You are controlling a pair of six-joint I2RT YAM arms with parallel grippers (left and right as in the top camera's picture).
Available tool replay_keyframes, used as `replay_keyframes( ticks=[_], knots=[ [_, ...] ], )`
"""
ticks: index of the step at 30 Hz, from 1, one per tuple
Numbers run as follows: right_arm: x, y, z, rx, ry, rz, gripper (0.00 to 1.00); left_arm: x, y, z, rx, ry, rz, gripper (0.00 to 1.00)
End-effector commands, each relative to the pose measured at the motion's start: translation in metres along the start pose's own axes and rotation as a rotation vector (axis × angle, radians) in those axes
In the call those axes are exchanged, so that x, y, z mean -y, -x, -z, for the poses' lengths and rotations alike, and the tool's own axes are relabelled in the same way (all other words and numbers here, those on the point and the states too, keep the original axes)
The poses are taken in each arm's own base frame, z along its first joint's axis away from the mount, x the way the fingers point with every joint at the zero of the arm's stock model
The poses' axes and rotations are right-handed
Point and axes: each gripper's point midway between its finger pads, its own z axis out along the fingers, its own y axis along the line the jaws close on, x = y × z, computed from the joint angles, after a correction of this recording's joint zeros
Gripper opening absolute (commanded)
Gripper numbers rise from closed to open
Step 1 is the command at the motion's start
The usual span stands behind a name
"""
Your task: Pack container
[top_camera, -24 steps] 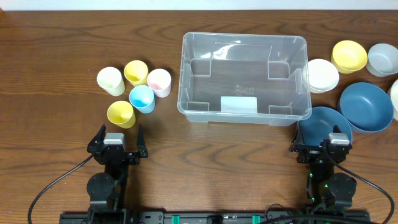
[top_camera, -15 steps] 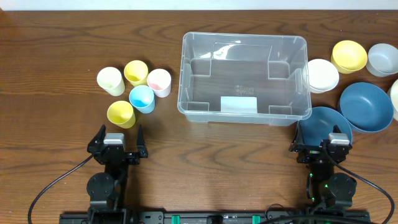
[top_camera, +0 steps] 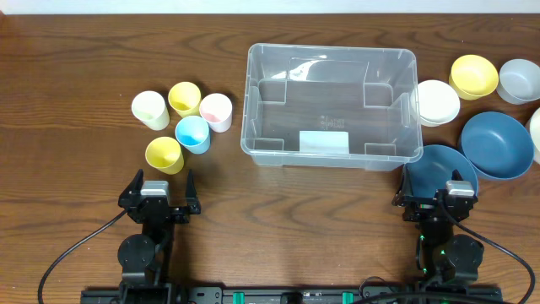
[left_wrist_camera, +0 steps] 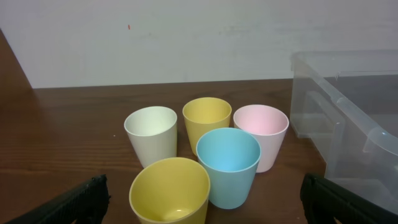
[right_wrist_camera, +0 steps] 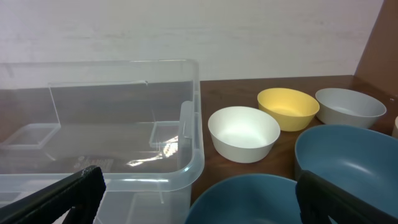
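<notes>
- Left gripper [top_camera: 162, 179]: jaws spread wide, nothing between them. It sits at the near edge of the table [top_camera: 76, 76].
- Right gripper [top_camera: 437, 187]: jaws also wide and holding nothing. It hangs over the near rim of a dark blue bowl [top_camera: 434, 162].
- Container [top_camera: 331, 105] is mid-table, between my two arms and further out. It's upright with nothing inside, and the pale label [top_camera: 324, 142] is on the near wall.
- Left of the container is a tight cluster of five cups: cream cup [top_camera: 150, 109], yellow cup [top_camera: 184, 98], pink cup [top_camera: 216, 111], light blue cup [top_camera: 192, 133], near yellow cup [top_camera: 164, 154]. All upright and just ahead of my left fingers.
- On the right, the white bowl [top_camera: 438, 101] is just beside the container's right wall.
- The yellow bowl [top_camera: 473, 75] and grey bowl [top_camera: 518, 80] are further right, toward the far edge.
- A second blue bowl [top_camera: 497, 144] sits beside the first one.
</notes>
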Motion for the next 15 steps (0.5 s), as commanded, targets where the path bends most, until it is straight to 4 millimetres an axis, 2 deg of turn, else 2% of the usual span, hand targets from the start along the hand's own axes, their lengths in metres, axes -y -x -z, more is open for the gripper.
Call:
replay_keyframes(
  ticks=[1, 15],
  knots=[
    [-0.0008, -0.0015, -0.0001, 0.0, 0.001, 0.013, 0.99, 0.0023, -0.0143, -0.0002, -0.048, -0.015, -0.013, 0.98],
    [-0.0007, -0.0017, -0.0001, 0.0, 0.001, 0.013, 0.99, 0.0023, -0.0143, -0.0002, -0.048, -0.015, -0.013, 0.98]
  ],
)
